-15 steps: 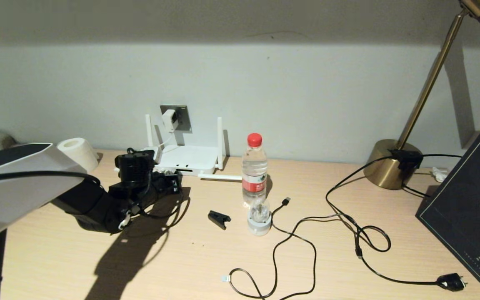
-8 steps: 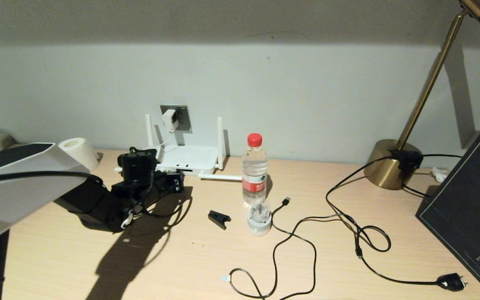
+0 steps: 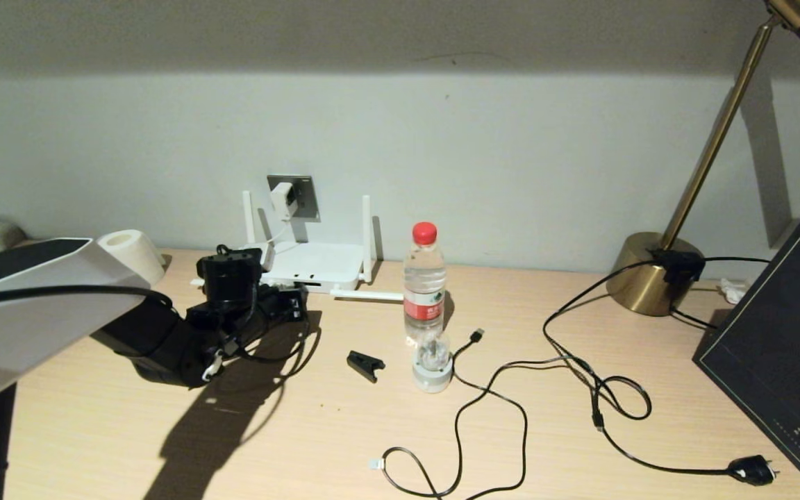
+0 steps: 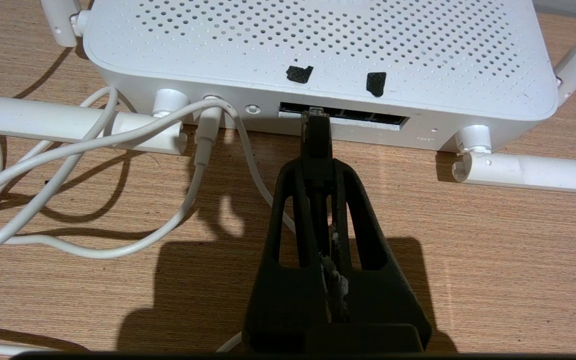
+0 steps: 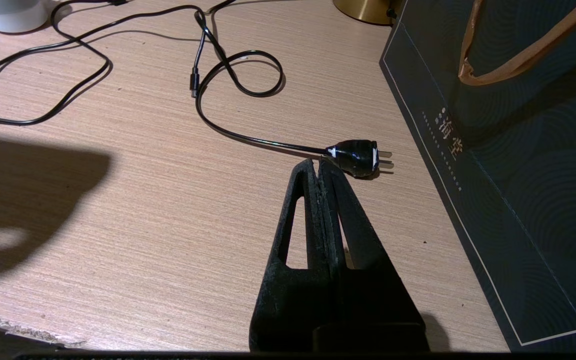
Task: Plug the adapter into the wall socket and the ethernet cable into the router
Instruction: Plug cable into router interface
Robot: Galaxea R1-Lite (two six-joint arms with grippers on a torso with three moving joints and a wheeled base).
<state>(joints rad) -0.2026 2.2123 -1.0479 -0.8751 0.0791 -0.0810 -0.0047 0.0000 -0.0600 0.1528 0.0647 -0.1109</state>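
Note:
The white adapter sits plugged into the grey wall socket, and its thin white cord runs to the router. My left gripper is low over the desk at the router's port edge. In the left wrist view the left gripper is shut on the black boot of the ethernet cable. The cable's clear plug tip meets the port row of the router. My right gripper is shut and empty above the desk at the far right, out of the head view.
A water bottle, a small white domed object and a black clip stand right of the router. Black cords with a USB-like plug and a mains plug sprawl across the desk. A brass lamp base, dark bag and paper roll flank it.
My left gripper has edged slightly towards the router with the ethernet plug, then held still. Nothing else has moved.

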